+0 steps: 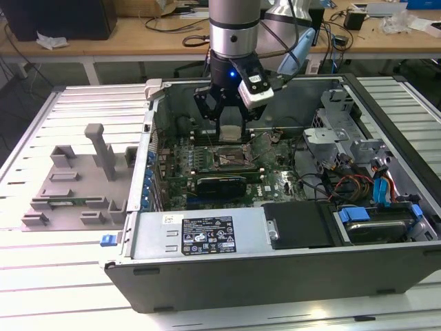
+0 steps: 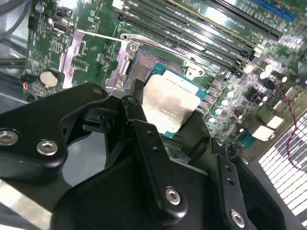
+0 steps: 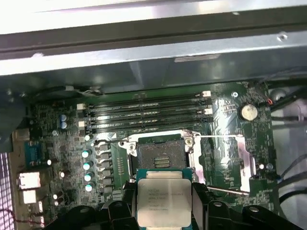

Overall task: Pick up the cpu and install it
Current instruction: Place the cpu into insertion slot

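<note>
Claw [image 1: 230,123]: pinching the cpu [image 3: 164,203] by two opposite edges.
Cpu place: in the air over the open socket [image 3: 160,155], inside the computer case [image 1: 289,265].
Handling: probably light, stiff, fragile underneath; grip edges only, keep it flat.

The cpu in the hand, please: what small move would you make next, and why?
Probably a slow, short descent toward the socket: the hand holds the cpu clear above the board, the socket lies open, and their edges look roughly parallel in the first wrist view.
</note>
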